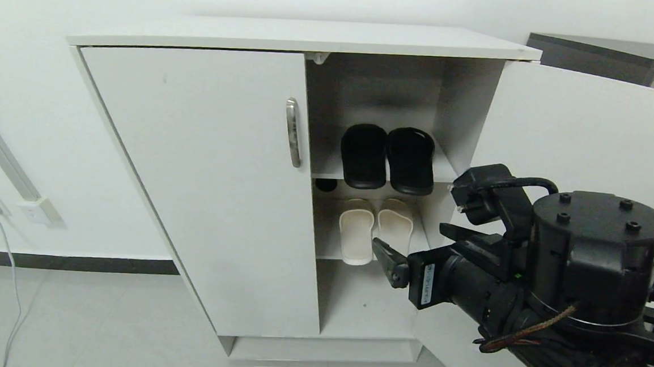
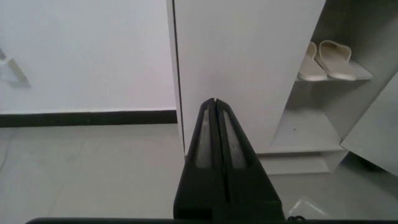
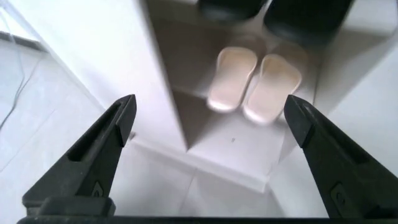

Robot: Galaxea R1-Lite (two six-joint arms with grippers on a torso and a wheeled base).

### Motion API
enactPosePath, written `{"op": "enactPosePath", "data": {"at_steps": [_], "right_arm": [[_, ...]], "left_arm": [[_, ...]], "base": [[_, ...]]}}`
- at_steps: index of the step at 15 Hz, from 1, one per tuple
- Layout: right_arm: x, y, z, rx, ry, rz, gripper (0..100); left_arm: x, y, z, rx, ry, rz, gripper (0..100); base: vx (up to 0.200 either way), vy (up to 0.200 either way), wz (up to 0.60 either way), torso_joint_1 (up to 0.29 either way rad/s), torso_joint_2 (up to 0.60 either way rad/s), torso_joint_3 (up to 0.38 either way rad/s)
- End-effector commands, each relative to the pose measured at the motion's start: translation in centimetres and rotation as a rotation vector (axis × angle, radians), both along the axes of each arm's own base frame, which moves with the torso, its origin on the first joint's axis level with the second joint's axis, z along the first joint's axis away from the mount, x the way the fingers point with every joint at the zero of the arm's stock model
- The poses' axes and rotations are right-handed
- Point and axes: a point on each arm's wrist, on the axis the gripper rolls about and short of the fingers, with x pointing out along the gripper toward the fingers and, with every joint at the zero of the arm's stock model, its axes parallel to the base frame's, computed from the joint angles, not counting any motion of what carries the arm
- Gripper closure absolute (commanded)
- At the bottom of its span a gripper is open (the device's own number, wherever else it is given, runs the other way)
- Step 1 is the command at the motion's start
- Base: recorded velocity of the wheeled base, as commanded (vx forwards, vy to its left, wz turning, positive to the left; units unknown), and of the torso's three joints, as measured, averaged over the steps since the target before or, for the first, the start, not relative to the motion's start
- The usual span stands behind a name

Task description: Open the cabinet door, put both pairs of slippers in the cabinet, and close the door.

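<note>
- Head view: the cabinet (image 1: pixel 302 34) has its left door (image 1: pixel 202 187) closed and its right door (image 1: pixel 580 131) swung wide open to the right.
- The black slippers (image 1: pixel 387 156) sit side by side on the upper shelf; the cream slippers (image 1: pixel 375 229) sit side by side on the shelf below. The bottom compartment (image 1: pixel 353 304) holds nothing that I can see.
- The right gripper (image 1: pixel 409 237) is just in front of the open side, level with the cream pair and holding nothing.
- By my reading, the door has been opened and both pairs are in. What is left is to swing the right door closed, which means getting the arm out of the doorway first.
- Left wrist view: the left gripper (image 2: pixel 215 124) has its jaws clenched together with nothing between them. It is low over the floor (image 2: pixel 93 168), in front of the closed door (image 2: pixel 242 68) and well apart from the slippers. The cream pair (image 2: pixel 326 59) shows on its shelf beyond that door.
- Right wrist view: the right gripper (image 3: pixel 209 104) has its jaws released, spread wide and empty. The cream pair (image 3: pixel 255 84) lies on its shelf straight ahead, untouched. The near ends of the black pair (image 3: pixel 273 9) show on the shelf above, and the bare bottom shelf (image 3: pixel 236 146) lies below.
</note>
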Motion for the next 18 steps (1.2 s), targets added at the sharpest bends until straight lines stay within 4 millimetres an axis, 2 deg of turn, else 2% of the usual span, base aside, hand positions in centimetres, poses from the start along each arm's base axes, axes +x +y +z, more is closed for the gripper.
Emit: {"op": "enactPosePath", "data": {"at_steps": [1, 6, 7, 18], "right_arm": [[0.1, 0.2, -0.3, -0.009, 0.007, -0.001, 0], [0.2, 0.3, -0.5, -0.012, 0.01, -0.001, 0], [0.3, 0.5, -0.8, -0.021, 0.015, -0.001, 100], [0.6, 0.3, -2.2, -0.066, 0.044, -0.011, 100]], "left_arm": [[0.0, 0.0, 0.0, 0.0, -0.001, 0.001, 100], [0.0, 0.0, 0.0, 0.0, -0.002, 0.001, 100], [0.0, 0.0, 0.0, 0.0, -0.001, 0.001, 100], [0.0, 0.0, 0.0, 0.0, -0.001, 0.001, 100]], "base": [[-0.2, 0.0, 0.0, 0.002, 0.0, -0.002], [-0.2, 0.0, 0.0, 0.003, 0.0, 0.002], [-0.2, 0.0, 0.0, 0.007, 0.01, 0.002], [0.0, 0.0, 0.0, 0.0, 0.0, 0.0]]}}
